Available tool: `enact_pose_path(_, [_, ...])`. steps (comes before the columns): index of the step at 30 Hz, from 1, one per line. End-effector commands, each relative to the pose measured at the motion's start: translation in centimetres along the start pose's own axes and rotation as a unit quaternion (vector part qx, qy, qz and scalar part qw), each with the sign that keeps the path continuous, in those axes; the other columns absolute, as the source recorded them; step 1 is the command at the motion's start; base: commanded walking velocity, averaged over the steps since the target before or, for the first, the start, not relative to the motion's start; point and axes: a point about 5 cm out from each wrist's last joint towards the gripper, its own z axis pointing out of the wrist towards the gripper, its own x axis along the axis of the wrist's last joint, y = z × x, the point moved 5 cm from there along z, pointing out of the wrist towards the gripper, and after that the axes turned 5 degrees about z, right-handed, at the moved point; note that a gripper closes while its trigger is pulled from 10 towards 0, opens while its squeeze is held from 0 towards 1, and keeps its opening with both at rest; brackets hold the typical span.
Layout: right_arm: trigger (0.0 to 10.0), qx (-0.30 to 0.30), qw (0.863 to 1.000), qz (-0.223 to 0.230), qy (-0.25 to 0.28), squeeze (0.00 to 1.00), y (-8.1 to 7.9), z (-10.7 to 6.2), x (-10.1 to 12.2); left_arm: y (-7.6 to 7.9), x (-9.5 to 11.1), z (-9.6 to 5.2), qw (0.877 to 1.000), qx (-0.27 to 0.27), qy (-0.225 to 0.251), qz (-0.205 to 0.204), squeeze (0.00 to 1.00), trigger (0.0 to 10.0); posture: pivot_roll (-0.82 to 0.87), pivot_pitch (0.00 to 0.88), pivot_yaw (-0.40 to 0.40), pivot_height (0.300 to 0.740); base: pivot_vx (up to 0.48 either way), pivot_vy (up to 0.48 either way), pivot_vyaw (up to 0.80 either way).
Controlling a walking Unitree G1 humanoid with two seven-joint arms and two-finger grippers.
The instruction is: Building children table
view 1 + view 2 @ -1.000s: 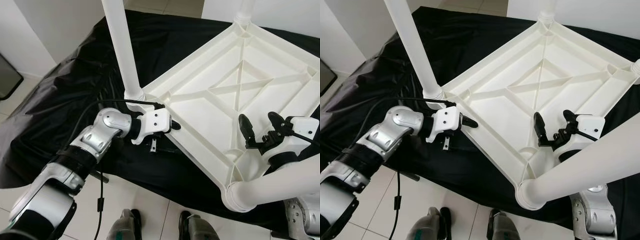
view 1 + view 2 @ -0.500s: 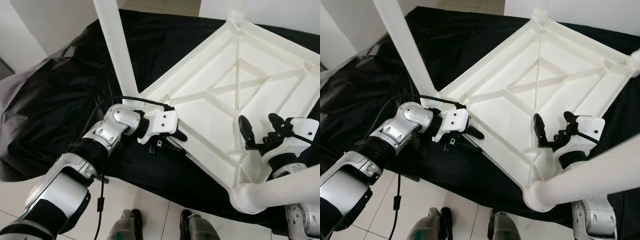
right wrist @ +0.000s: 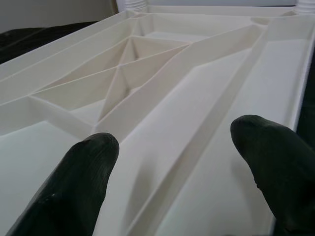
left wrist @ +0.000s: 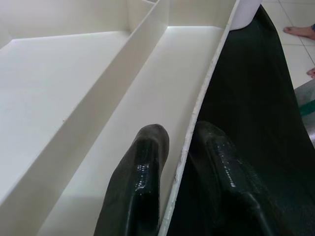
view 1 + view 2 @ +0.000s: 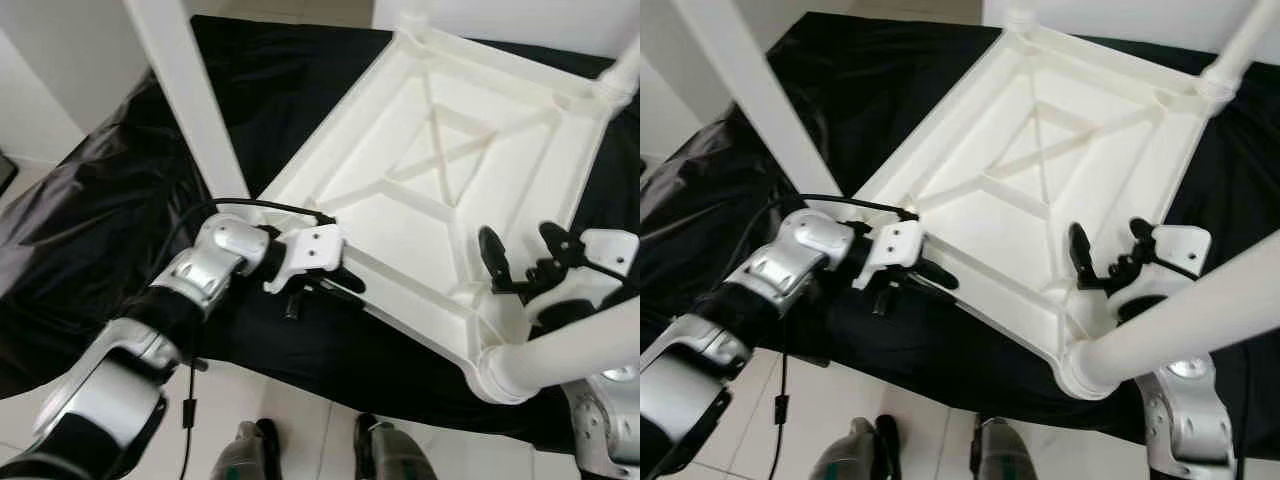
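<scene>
A white plastic children's table lies upside down on a black cloth, its legs pointing up. My left gripper is shut on the table's near rim, one finger inside the rim and one outside. My right gripper is open just above the ribbed underside, beside the near right corner. From that corner a thick leg points toward the camera. Another leg rises at the left corner, just behind my left arm.
The black cloth covers the low surface under the table and hangs over its front edge. Pale floor tiles and my own feet are below. A white wall stands at the left. A person's bare foot rests on the tiles.
The table has turned on the cloth, so it sits differently in the picture. My left gripper has slid a little along the near rim, away from the leg. The right gripper has stayed open.
</scene>
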Motion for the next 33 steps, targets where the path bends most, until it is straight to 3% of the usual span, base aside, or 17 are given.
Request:
enact_pose_path(1, [10.0, 0.008, 1.000, 0.014, -0.010, 0.00, -0.2, 0.1, -0.6, -0.5, -2.9, -2.9, 0.992, 0.095, -0.018, -0.075, 0.00, 0.0, 0.05, 0.280, 0.024, 0.740, 0.000, 0.000, 0.00])
enact_pose_path(7, [10.0, 0.021, 0.999, 0.044, 0.009, 0.00, -0.5, 0.9, 0.1, 0.6, -3.8, -4.9, 0.988, 0.121, -0.029, -0.091, 0.00, 0.0, 0.06, 0.279, 0.001, 0.740, 0.000, 0.000, 0.00])
enact_pose_path(12, [10.0, 0.028, 0.998, 0.051, 0.004, 0.00, -0.5, 0.7, -0.1, 1.1, -3.6, -4.7, 0.988, 0.119, -0.027, -0.091, 0.00, 0.0, 0.05, 0.275, 0.002, 0.740, 0.000, 0.000, 0.00])
enact_pose_path(19, [10.0, 0.057, 0.997, 0.048, 0.012, 0.00, -1.4, -1.2, 0.4, 0.9, -4.7, -5.3, 0.984, 0.135, -0.044, -0.105, 0.00, 0.0, 0.03, 0.264, 0.018, 0.740, 0.000, 0.000, 0.00])
enact_pose_path(26, [10.0, 0.042, 0.998, 0.045, 0.008, 0.00, -0.8, -1.7, 0.0, 1.0, -4.4, -4.7, 0.986, 0.129, -0.040, -0.099, 0.00, 0.0, 0.02, 0.251, 0.020, 0.740, 0.000, 0.000, 0.00])
enact_pose_path(27, [10.0, 0.036, 0.998, 0.044, 0.007, 0.00, -0.7, -1.7, -0.1, 1.0, -4.4, -4.7, 0.986, 0.130, -0.043, -0.097, 0.00, 9.5, 0.01, 0.247, 0.022, 0.740, 0.000, 0.000, 0.00])
enact_pose_path(29, [10.0, 0.030, 0.998, 0.052, 0.003, 0.00, -0.4, -1.7, -0.3, 1.1, -4.4, -4.5, 0.986, 0.128, -0.044, -0.096, 0.00, 10.0, 0.01, 0.237, 0.023, 0.740, 0.000, 0.000, 0.00])
enact_pose_path(30, [10.0, 0.015, 0.998, 0.055, 0.002, 0.05, 0.1, -1.7, -0.4, 1.2, -4.4, -4.5, 0.986, 0.125, -0.044, -0.097, 0.00, 10.0, 0.01, 0.232, 0.022, 0.740, 0.000, 0.000, 0.00])
enact_pose_path(31, [10.0, 0.005, 0.998, 0.060, 0.002, 1.00, 0.5, -1.8, -0.5, 1.1, -4.3, -4.5, 0.986, 0.124, -0.036, -0.109, 1.00, 10.0, 0.01, 0.228, 0.021, 0.740, 0.000, 0.000, 0.00])
enact_pose_path(33, [10.0, -0.002, 0.998, 0.059, 0.005, 1.00, 1.0, -2.2, -0.5, 1.0, -4.0, -4.8, 0.985, 0.124, -0.025, -0.117, 1.00, 10.0, 0.00, 0.221, 0.024, 0.740, 0.000, 0.000, 0.00])
